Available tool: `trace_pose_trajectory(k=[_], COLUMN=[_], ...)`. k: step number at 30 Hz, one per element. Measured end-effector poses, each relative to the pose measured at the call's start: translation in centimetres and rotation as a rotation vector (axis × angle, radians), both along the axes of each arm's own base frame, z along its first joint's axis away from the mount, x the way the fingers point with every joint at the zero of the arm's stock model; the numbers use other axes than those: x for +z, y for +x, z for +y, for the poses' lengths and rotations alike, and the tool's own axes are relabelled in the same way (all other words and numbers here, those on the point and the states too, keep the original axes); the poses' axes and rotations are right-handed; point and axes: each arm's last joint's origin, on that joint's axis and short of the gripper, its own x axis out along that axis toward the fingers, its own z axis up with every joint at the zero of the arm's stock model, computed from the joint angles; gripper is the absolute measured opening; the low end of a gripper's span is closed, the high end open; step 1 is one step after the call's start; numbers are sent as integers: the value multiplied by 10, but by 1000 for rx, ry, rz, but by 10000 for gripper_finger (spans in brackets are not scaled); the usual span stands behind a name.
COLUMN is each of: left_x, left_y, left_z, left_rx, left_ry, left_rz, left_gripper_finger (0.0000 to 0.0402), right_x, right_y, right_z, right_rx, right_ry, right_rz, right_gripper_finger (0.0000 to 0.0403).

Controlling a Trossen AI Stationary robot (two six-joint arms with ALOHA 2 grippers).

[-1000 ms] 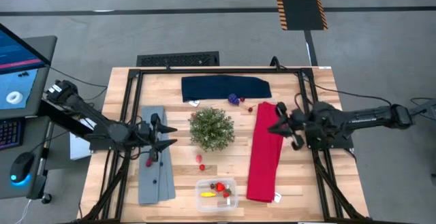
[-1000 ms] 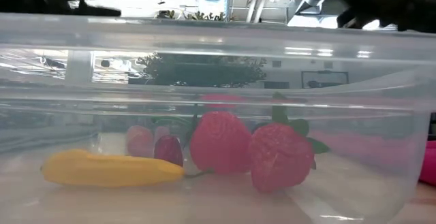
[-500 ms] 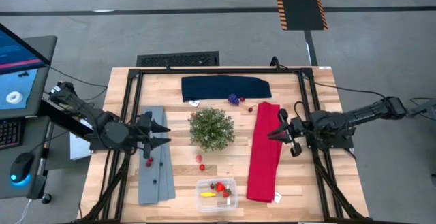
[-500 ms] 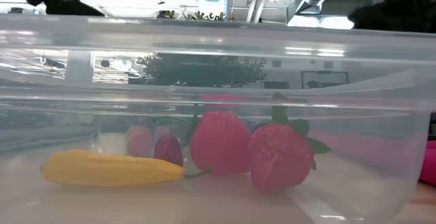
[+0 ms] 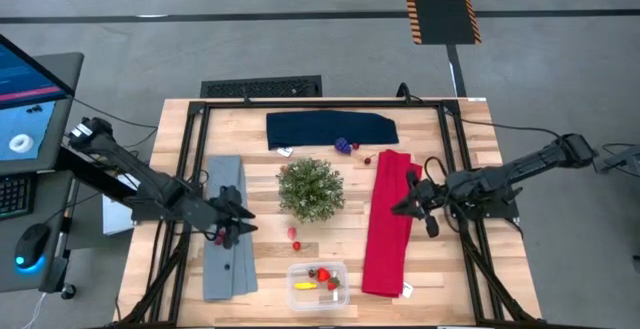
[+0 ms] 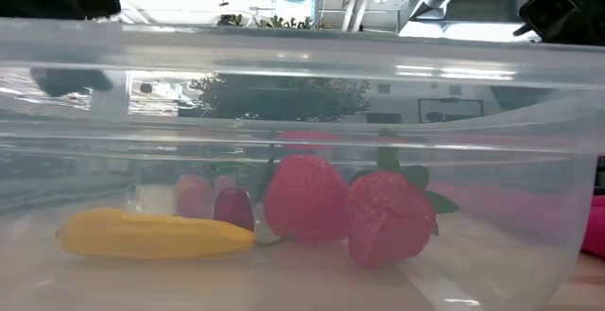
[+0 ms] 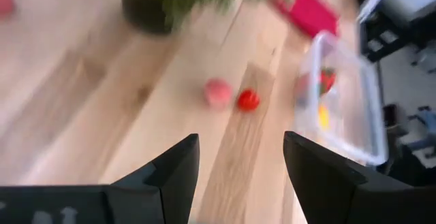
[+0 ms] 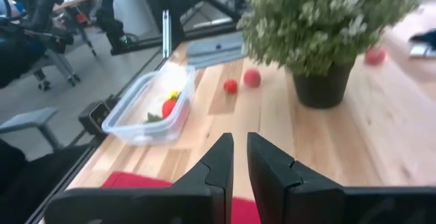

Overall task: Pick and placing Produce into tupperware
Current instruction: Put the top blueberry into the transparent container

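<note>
Clear plastic: the tupperware [image 5: 317, 285] sits at the lower centre of the high view on the wooden worktop [image 5: 450, 289], holding two strawberries [image 6: 350, 212], a yellow piece [image 6: 151, 235] and a small dark red fruit.
Loose produce: two small red berries [image 5: 294, 239] lie between the green plant [image 5: 311, 188] and the tupperware; a purple grape cluster [image 5: 343, 146] and another red bit lie in the upper centre, at the edge of the navy cloth [image 5: 330, 129].
Left pincer [image 5: 240, 227]: low over the grey cloth [image 5: 224, 227], left of centre, fingers about half open and holding nothing; its wrist view looks straight at the two red berries.
Right pincer [image 5: 402, 205]: over the red cloth [image 5: 388, 224], right of centre, fingers nearly together with only a narrow gap, nothing between them.
Step, as a judgement: the left arm looks lined up for the pair of berries.
Risk: the berries lie just beside each other and are round, so a wide-open closing could nudge one away or catch both badly.
Risk: a reach from the grey cloth passes near the plant, and the arm could brush it.
Risk: the tupperware is light, so a low release could knock its wall and shift it.
</note>
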Motion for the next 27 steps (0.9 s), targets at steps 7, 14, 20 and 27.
trace_pose_trajectory(k=[7, 14, 20, 27], left_x=[-18, -27, -29, -31], left_y=[-2, -13, -15, -19], left_z=[-8, -9, -10, -9], left_rx=[53, 142, 164, 190], left_ry=[-83, -158, -246, -248], left_rz=[169, 311, 388, 440], left_gripper_finger=[203, 203, 203, 203], right_x=[-7, -16, -21, -20], right_y=[1, 2, 4, 7], right_z=[7, 12, 13, 13], right_rx=[6, -43, -97, -117], right_ry=[16, -40, -83, -69], right_rz=[71, 124, 157, 133], right_gripper_finger=[66, 66, 66, 66])
